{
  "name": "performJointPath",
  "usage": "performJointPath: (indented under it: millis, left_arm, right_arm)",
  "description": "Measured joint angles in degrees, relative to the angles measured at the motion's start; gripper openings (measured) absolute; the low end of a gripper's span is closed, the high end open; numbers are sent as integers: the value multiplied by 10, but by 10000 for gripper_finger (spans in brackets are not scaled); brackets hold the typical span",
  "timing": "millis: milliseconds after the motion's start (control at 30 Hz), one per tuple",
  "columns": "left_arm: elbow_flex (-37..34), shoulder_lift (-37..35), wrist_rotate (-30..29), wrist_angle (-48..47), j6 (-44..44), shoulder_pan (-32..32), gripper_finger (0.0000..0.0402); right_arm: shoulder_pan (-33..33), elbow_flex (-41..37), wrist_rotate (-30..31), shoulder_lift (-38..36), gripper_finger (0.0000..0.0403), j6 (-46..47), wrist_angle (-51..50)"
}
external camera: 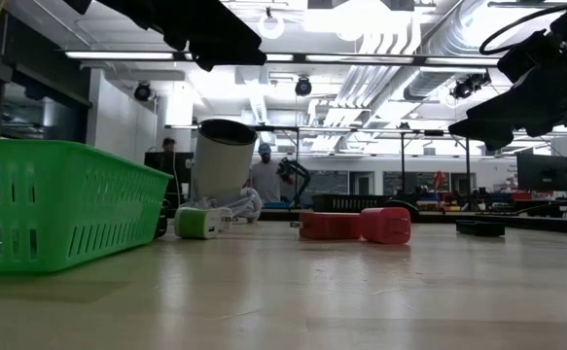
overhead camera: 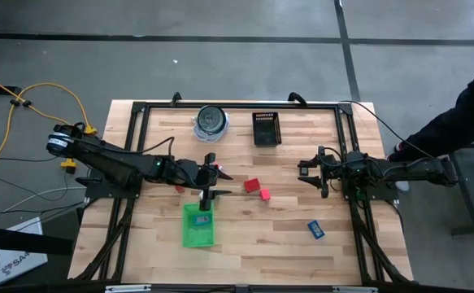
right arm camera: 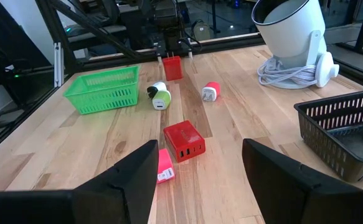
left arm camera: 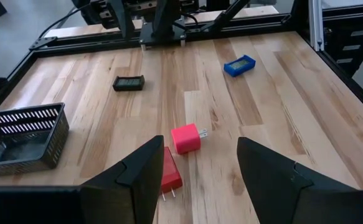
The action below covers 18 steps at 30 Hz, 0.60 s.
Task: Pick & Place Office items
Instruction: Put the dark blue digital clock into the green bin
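**Pick-and-place of office items, early stage.** Nearest the front edge of the wooden plank desk point(overhead camera: 245, 252) lies a blue rectangular piece point(overhead camera: 315, 229), flat and alone. Beside it stands the green tray point(overhead camera: 189, 238), moulded plastic with slotted walls. A small blue piece point(overhead camera: 204, 218) already lies inside it. Judged from this, one item is stowed and most are still out.

At mid-desk lie a glossy red boxy charger point(right arm camera: 183, 142) and a pink cube plug point(left arm camera: 186, 138) with two metal prongs, just beside each other. A rounded green-and-white plug point(right arm camera: 161, 99), a pink-and-white plug point(right arm camera: 210, 92) and an upright red block point(right arm camera: 172, 67) rest near the tray. A flat black piece point(left arm camera: 129, 83) lies toward the right arm.

The left claw point(left arm camera: 197, 144) hangs over the tray's far end. Its fingers are partly spread, and its own wrist view shows nothing between them. The right claw point(right arm camera: 200, 146) waits above the desk's right side, spread and empty.

Farthest back stand a black mesh basket point(overhead camera: 266, 129) and a round white container point(right arm camera: 287, 31) with a coiled cord at its foot.
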Motion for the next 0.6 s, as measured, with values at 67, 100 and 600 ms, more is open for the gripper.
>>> performJointPath:
  millis: [67,100,600]
  left_arm:
    - [0,0,0,0,0,0,195]
    - [0,0,0,0,0,0,195]
    - [0,0,0,0,0,0,195]
  right_arm:
    - [0,0,1,0,219,0,0]
    - [0,0,1,0,219,0,0]
    - [0,0,1,0,219,46,3]
